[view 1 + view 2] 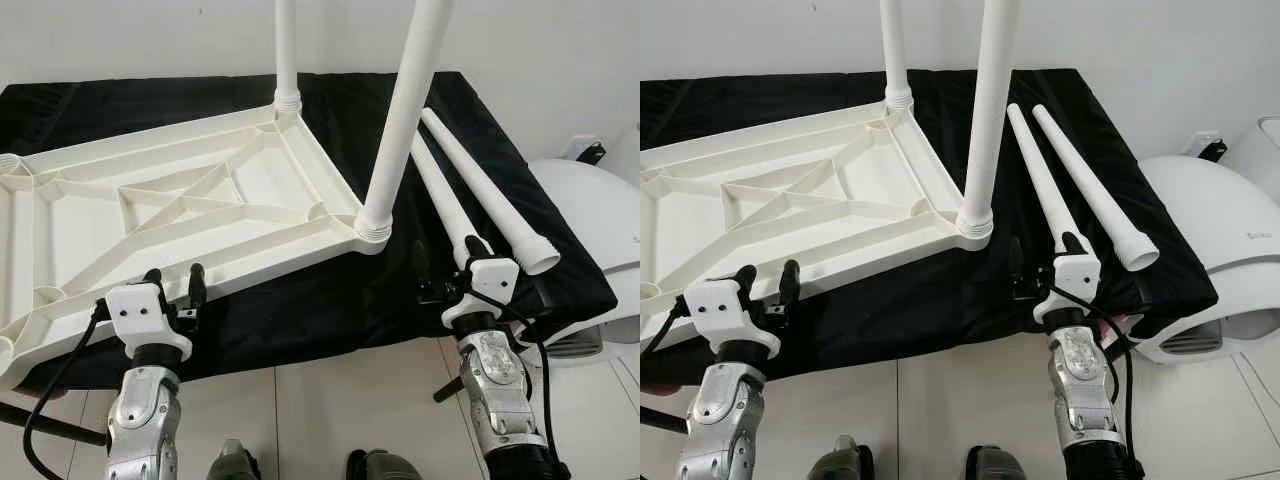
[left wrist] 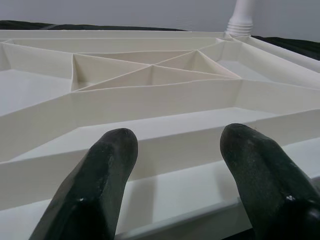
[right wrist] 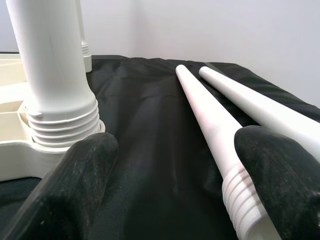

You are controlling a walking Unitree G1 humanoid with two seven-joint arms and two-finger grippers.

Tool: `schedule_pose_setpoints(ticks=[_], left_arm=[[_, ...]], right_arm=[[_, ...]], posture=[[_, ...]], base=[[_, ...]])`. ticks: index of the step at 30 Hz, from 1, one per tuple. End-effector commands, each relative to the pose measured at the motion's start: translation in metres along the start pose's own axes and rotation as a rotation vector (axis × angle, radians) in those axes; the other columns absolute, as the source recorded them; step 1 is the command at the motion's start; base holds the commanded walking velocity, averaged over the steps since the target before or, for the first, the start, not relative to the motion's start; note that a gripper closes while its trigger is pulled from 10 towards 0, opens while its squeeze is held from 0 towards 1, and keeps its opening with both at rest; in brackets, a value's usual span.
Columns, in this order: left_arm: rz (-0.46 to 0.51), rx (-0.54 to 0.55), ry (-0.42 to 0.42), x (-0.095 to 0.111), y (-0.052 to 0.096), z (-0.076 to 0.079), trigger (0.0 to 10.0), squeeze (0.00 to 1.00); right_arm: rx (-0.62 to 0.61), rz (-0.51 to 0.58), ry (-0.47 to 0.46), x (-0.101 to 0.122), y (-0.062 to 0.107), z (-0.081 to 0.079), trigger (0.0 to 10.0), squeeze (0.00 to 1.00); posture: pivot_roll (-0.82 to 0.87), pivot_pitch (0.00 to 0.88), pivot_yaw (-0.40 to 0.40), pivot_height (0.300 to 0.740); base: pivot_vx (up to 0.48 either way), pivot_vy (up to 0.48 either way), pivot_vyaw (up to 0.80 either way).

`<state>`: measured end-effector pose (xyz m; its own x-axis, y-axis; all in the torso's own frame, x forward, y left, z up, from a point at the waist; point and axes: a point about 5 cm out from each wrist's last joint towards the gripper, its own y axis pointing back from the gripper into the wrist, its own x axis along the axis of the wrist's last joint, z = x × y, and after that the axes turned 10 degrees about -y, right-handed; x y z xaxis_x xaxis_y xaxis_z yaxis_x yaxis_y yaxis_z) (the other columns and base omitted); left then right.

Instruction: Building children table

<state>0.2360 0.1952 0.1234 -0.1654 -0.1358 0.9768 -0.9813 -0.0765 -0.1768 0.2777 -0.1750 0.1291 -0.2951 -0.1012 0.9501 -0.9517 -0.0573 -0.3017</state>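
Observation:
A cream plastic children's tabletop [image 1: 180,205] lies upside down on a black cloth, ribs showing. Two white legs stand screwed into its right-hand corners, one near [image 1: 405,110] and one far [image 1: 286,55]. Two loose white legs lie side by side to the right, the inner one [image 1: 440,195] and the outer one [image 1: 490,190]. My left gripper [image 1: 175,283] is open at the tabletop's front edge [image 2: 165,150]. At the threaded end of the inner loose leg [image 3: 240,195], my right gripper [image 1: 447,262] is open, its right finger at that end.
The black cloth [image 1: 330,300] covers a low surface whose front edge runs just past my grippers. A white rounded appliance [image 1: 600,220] stands at the right. Tiled floor [image 1: 350,400] lies below, and a white wall rises behind.

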Motion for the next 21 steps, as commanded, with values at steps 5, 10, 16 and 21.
schedule_pose_setpoints(ticks=[5, 10, 16, 21], left_arm=[[-0.028, 0.082, -0.006, -0.0019, 0.0025, -0.0052, 10.0, 0.00], [-0.026, 0.080, -0.011, -0.0010, 0.0019, -0.0045, 10.0, 0.00], [-0.025, 0.081, -0.018, -0.0003, 0.0011, -0.0047, 10.0, 0.00], [-0.023, 0.079, -0.025, 0.0005, 0.0002, -0.0053, 10.0, 0.00]], right_arm=[[0.017, -0.020, -0.002, -0.0035, 0.0018, -0.0028, 10.0, 0.00], [0.029, -0.025, -0.005, -0.0030, 0.0012, -0.0049, 10.0, 0.00], [0.032, -0.027, -0.002, -0.0033, 0.0013, -0.0052, 10.0, 0.00], [0.033, -0.026, -0.007, -0.0038, 0.0015, -0.0063, 10.0, 0.00]], posture=[[0.05, 0.089, -0.040, 0.740], [0.05, 0.088, -0.042, 0.740], [0.06, 0.085, -0.040, 0.740], [0.06, 0.086, -0.038, 0.740]], base=[[0.000, 0.000, 0.00], [0.000, 0.000, 0.00], [0.000, 0.000, 0.00], [0.000, 0.000, 0.00]])
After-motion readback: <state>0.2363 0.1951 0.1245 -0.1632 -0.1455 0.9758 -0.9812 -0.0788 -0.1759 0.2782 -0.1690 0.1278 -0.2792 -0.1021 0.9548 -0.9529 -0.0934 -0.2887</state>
